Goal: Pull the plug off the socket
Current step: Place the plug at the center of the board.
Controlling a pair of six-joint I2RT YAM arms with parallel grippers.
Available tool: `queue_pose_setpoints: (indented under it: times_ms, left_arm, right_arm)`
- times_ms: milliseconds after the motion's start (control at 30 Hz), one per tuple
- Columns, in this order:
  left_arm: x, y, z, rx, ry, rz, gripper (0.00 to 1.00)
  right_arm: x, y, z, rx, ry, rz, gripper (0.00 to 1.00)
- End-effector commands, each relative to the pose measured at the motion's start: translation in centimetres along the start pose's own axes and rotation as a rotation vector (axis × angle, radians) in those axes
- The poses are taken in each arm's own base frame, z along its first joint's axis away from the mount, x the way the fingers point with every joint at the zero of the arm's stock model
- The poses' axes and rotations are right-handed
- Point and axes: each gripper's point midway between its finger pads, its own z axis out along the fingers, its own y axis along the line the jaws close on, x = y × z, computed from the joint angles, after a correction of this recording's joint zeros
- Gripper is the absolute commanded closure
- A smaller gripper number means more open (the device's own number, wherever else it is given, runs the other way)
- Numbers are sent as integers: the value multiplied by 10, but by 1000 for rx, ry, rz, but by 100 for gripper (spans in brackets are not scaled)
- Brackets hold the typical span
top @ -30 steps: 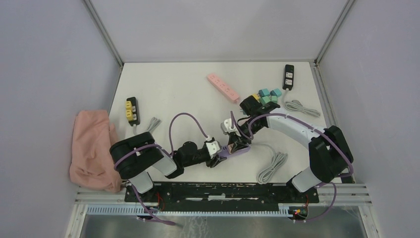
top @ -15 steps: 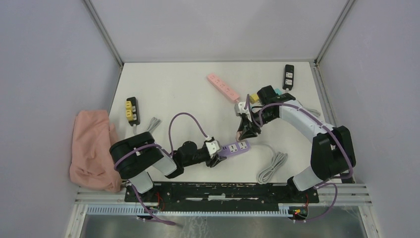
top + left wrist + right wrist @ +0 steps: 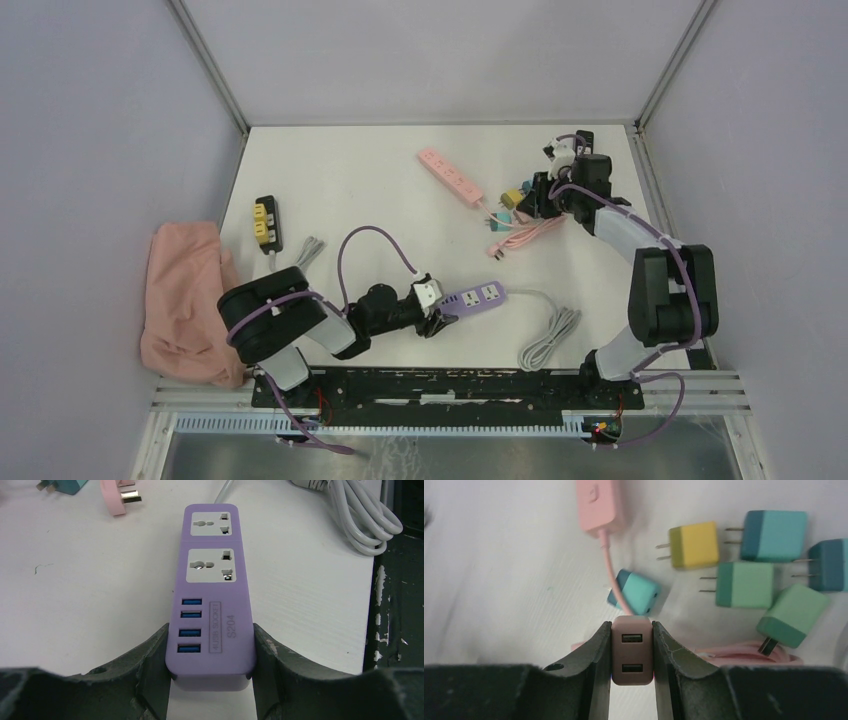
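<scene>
Overhead first: the left gripper (image 3: 434, 310) was clamped on the near end of the purple power strip (image 3: 476, 296). The right gripper (image 3: 535, 198) hung over a huddle of adapters (image 3: 511, 196) (its hold too small to read from up there). Four strips counted: the purple one, a pink strip (image 3: 450, 177), a black-and-yellow strip (image 3: 265, 220) and a black strip (image 3: 583, 140) half hidden behind the right wrist. Over to the left wrist: two sockets (image 3: 208, 565) sat ahead of the fingers, both empty, with four USB ports (image 3: 192, 625) between the tips. Pinched only by its end, that strip could likely have swivelled under any nudge. Right wrist now: the jaws were clenched on the plug (image 3: 632, 652), a two-port block, clear of every socket. Six adapters lay ahead and rightward: one yellow, two green, two blue, one light blue. A pink cable (image 3: 610, 575) ran straight beneath the tips. Letting go there risked the plug landing on that cable or the light blue adapter and tumbling; descending risked snagging the cable.
</scene>
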Motion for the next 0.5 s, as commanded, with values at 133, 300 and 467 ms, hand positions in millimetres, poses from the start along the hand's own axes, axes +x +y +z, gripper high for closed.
queue_pose_setpoints:
  times_ms: [133, 300, 467]
  left_arm:
    - [-33, -2, -3, 10, -103, -29, 97]
    - [-34, -2, -5, 5, -104, -32, 97]
    - [-36, -1, -4, 6, -106, -22, 97]
  right_arm:
    - [-50, -52, 37, 209, -121, 231, 73]
    - [-40, -57, 40, 221, -79, 211, 49]
    - [-51, -54, 27, 224, -95, 134, 33]
